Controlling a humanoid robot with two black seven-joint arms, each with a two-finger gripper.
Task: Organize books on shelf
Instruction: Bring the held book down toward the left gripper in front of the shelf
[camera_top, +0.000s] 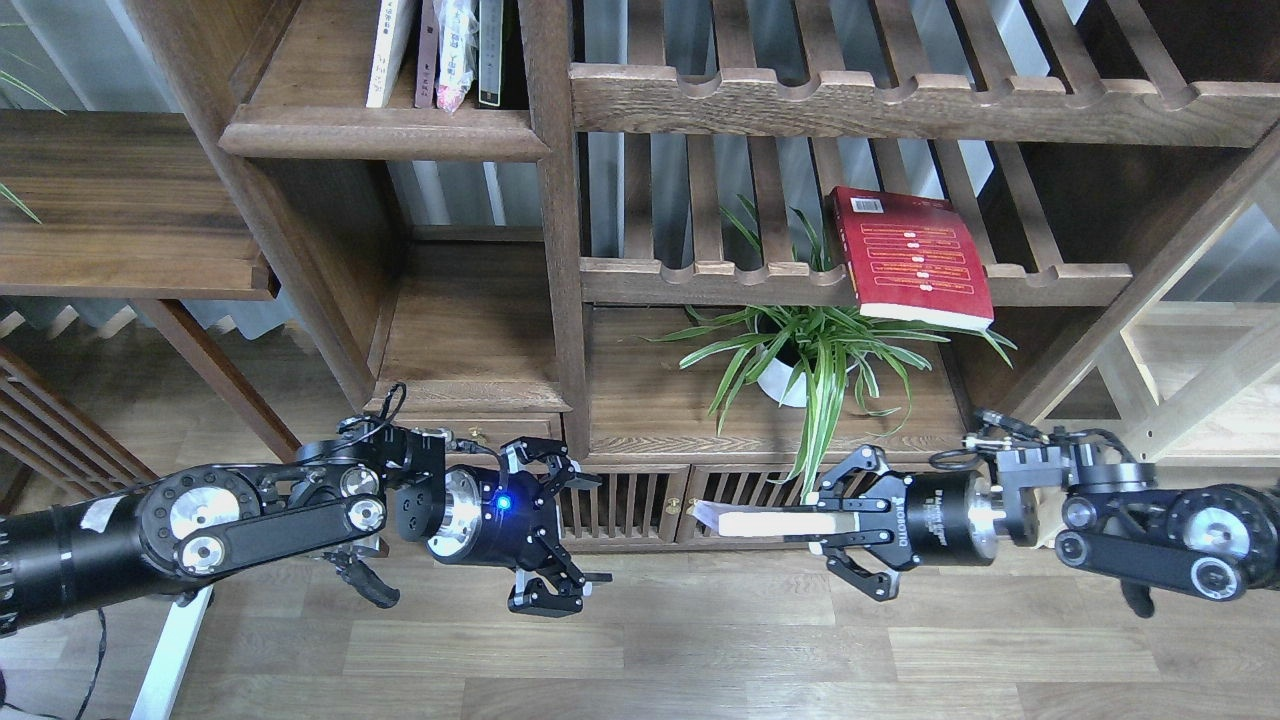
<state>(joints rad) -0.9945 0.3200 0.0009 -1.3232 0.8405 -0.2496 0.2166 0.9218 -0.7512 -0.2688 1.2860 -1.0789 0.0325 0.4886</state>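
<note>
My right gripper (835, 521) is shut on the pale white-lavender book (750, 520). It holds the book edge-on and level in front of the low cabinet doors. My left gripper (575, 538) is open and empty, facing the book's free end a short gap to its left. The red book with yellow bands (915, 255) lies flat on the lower slatted rack and overhangs its front rail. The shelf (380, 130) at the top left holds several upright books and a pink wrapped item (455, 50). No yellow-green book is in view.
A potted spider plant (810, 350) stands on the cabinet top under the red book. A low cabinet with slatted doors (630, 505) is behind both grippers. A vertical post (560, 220) divides the shelf from the racks. A wide plain board (120, 210) is at the left.
</note>
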